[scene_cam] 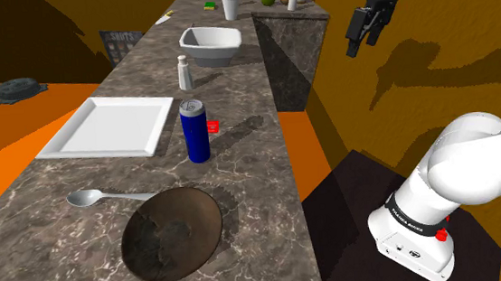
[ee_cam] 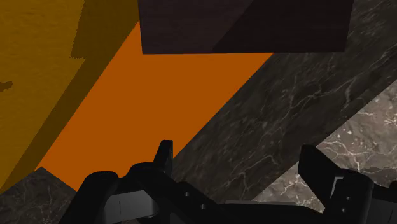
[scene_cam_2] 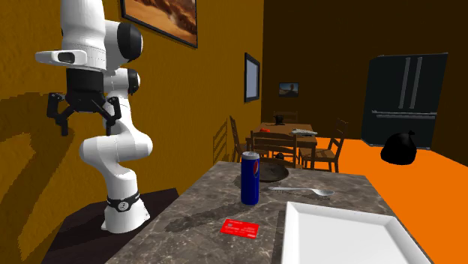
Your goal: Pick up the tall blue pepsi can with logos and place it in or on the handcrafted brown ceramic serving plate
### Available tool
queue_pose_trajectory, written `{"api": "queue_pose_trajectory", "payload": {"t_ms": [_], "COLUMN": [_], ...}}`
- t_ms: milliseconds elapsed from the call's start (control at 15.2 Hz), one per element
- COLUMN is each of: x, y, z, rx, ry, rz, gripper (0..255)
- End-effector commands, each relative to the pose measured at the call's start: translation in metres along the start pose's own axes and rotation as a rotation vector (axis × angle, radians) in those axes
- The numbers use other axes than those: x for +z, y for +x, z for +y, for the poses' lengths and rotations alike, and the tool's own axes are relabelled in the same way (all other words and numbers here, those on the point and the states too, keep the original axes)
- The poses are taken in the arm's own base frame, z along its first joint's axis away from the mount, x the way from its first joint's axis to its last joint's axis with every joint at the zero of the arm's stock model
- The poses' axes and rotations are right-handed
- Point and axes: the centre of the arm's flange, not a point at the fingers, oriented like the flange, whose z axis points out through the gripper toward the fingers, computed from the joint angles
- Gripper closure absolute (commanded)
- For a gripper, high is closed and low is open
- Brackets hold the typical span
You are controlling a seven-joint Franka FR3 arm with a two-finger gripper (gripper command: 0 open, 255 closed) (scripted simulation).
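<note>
The tall blue Pepsi can with a silver top [scene_cam: 194, 130] [scene_cam_2: 250, 178] stands upright on the dark veined marble counter [scene_cam: 261, 189] [scene_cam_2: 199, 206], touched by nothing. A small flat red card [scene_cam: 212, 125] [scene_cam_2: 240, 228] lies just beside it, and a white rectangular tray [scene_cam: 107, 127] [scene_cam_2: 345, 236] lies near its other side. The round brown ceramic plate with a mottled, rough glaze [scene_cam: 172, 233] [scene_cam_2: 271, 171] sits near the can, further down the counter toward the shoulder view's lower edge. A white spoon [scene_cam: 108, 197] [scene_cam_2: 304, 192] lies close by the plate's rim. Further up the counter in the shoulder view stand a small white shaker [scene_cam: 184, 73] and a white square bowl [scene_cam: 209, 45].

The all-black gripper [scene_cam: 364, 40] [scene_cam_2: 90, 126] [ee_cam: 242, 162] hangs high beside the counter, well apart from the can, its fingers [ee_cam: 164, 156] spread wide and holding nothing. Below it, the wrist view looks onto the orange floor [ee_cam: 146, 102] and the counter's marble.
</note>
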Motion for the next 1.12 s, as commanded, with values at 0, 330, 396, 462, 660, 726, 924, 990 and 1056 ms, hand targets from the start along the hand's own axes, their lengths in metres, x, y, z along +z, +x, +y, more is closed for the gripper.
{"api": "queue_pose_trajectory", "payload": {"t_ms": [0,330,396,462,660,726,924,990,1056], "x": [0.0,0.006,0.007,0.008,0.011,0.012,0.015,0.016,0.017], "y": [0.0,0.021,0.025,0.03,0.042,0.046,0.059,0.063,0.067], "z": [0.0,-0.061,-0.073,-0.085,-0.121,-0.134,-0.17,-0.182,-0.194], "rx": [0.0,-0.001,-0.001,-0.002,-0.002,-0.003,-0.003,-0.003,-0.004], "ry": [0.0,0.011,0.013,0.015,0.021,0.023,0.03,0.032,0.034], "rz": [0.0,-0.002,-0.002,-0.002,-0.003,-0.004,-0.005,-0.005,-0.005], "gripper": [0,0,0,0,0,0,0,0,0]}}
